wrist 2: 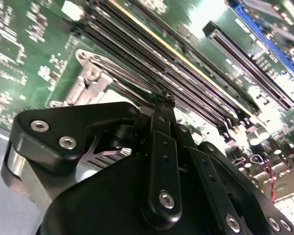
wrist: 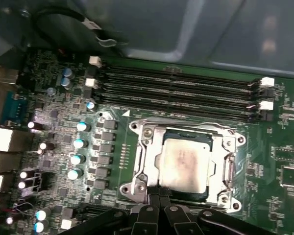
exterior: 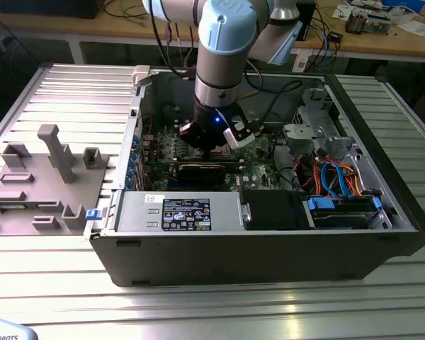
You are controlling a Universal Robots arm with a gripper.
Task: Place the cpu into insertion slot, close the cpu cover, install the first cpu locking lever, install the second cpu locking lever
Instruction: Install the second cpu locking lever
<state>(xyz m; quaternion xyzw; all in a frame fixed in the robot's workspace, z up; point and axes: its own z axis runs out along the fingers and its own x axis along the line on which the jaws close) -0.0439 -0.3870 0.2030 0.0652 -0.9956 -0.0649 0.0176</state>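
The cpu [wrist: 183, 164], silvery-grey and square, lies in the insertion slot [wrist: 226, 197] on the green board. The cpu cover [wrist: 150, 157], a metal frame, lies flat around it, and the slot's contact field is hidden beneath. My gripper [wrist: 159, 192] has its two black fingers pressed together, shut, with the tips at the edge of the cover's frame. In the second wrist view the gripper [wrist 2: 162, 99] tips touch the socket's metal frame [wrist 2: 90, 81] beside thin metal lever rods [wrist 2: 127, 78]. In the exterior view the gripper [exterior: 211, 145] reaches down into the open computer case.
Long black memory slots [wrist: 176, 93] run beside the socket. Capacitors [wrist: 78, 144] and rear ports [wrist: 2, 147] stand on another side of it. The case holds a power supply [exterior: 177, 212], drive bays and cables [exterior: 333, 177]. A grey fixture [exterior: 49, 177] sits at the exterior view's left.
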